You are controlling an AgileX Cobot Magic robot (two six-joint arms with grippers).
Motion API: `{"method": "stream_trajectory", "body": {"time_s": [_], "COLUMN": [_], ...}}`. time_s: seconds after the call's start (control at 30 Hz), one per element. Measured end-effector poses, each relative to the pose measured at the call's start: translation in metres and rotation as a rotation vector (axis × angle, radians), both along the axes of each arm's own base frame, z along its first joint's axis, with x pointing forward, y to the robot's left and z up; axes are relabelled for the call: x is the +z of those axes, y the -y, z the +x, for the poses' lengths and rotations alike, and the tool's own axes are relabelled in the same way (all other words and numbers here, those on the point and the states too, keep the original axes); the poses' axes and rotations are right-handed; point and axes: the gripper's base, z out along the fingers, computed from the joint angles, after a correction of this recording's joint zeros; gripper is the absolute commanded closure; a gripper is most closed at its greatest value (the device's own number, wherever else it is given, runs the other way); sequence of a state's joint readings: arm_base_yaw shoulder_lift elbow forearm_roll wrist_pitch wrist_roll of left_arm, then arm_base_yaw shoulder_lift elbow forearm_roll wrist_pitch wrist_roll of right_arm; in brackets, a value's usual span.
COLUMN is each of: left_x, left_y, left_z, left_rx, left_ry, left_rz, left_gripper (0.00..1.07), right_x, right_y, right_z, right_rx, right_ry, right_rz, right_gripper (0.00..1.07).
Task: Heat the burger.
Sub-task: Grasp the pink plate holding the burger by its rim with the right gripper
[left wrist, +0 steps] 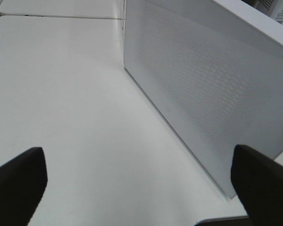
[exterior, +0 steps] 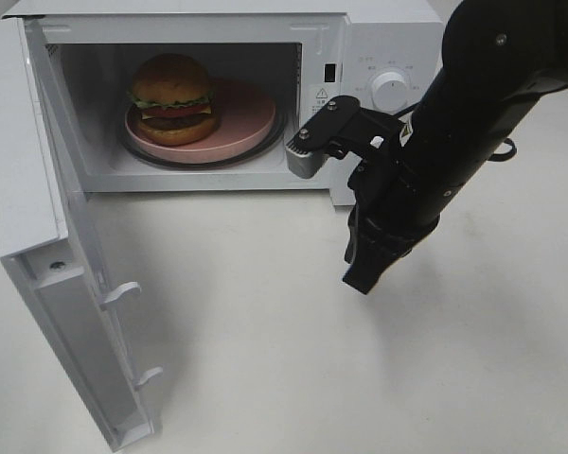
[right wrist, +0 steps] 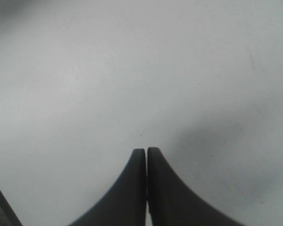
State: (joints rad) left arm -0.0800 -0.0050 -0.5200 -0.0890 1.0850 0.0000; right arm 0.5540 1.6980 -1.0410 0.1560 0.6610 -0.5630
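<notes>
While the microwave [exterior: 398, 38] is standing at the far edge of the table [exterior: 360, 378] with its door [exterior: 38, 189] swinging wide open toward the left edge, the burger [exterior: 173, 97] is sitting inside the oven's chamber. It is resting on a pink plate [exterior: 251, 118], over the plate's left edge rather than its middle, and the plate is lying on the glass turntable [exterior: 142, 151]. The bun's dome is facing up, with the lettuce frill and dark layers showing below it.

The right gripper [exterior: 360, 274] is hanging over the table just in front of the microwave's control panel, below the round dial [exterior: 391, 90], and is pointing down at the bare surface. Its jaws are pressing flat together with nothing between them, as the right wrist view is showing plainly. It is touching neither the oven nor the burger.

The left gripper [left wrist: 137, 149] is showing only in its own wrist view, where its jaws are standing wide apart and holding nothing. It is hovering over the table near a white panel with a fine dotted grid [left wrist: 203, 84] that is standing upright on the surface; whether that panel is the door's outer face I cannot tell.
</notes>
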Motion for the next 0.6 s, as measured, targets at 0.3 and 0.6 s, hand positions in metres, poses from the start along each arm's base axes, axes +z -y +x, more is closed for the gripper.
{"method": "stream_trajectory", "body": {"time_s": [0.3, 0.6], "left_x": [0.000, 0.000], "left_y": [0.000, 0.000], "left_z": [0.000, 0.000], "left_rx": [0.000, 0.000], "left_ry": [0.000, 0.000], "left_rz": [0.000, 0.000], "left_gripper": [0.09, 0.09], "right_x": [0.016, 0.028], "right_y": [-0.001, 0.001], "right_z": [0.009, 0.019], "right_rx": [0.513, 0.882], "right_ry": [0.140, 0.261], "right_rz": [-0.122, -0.264], "right_gripper": [1.01, 0.90]}}
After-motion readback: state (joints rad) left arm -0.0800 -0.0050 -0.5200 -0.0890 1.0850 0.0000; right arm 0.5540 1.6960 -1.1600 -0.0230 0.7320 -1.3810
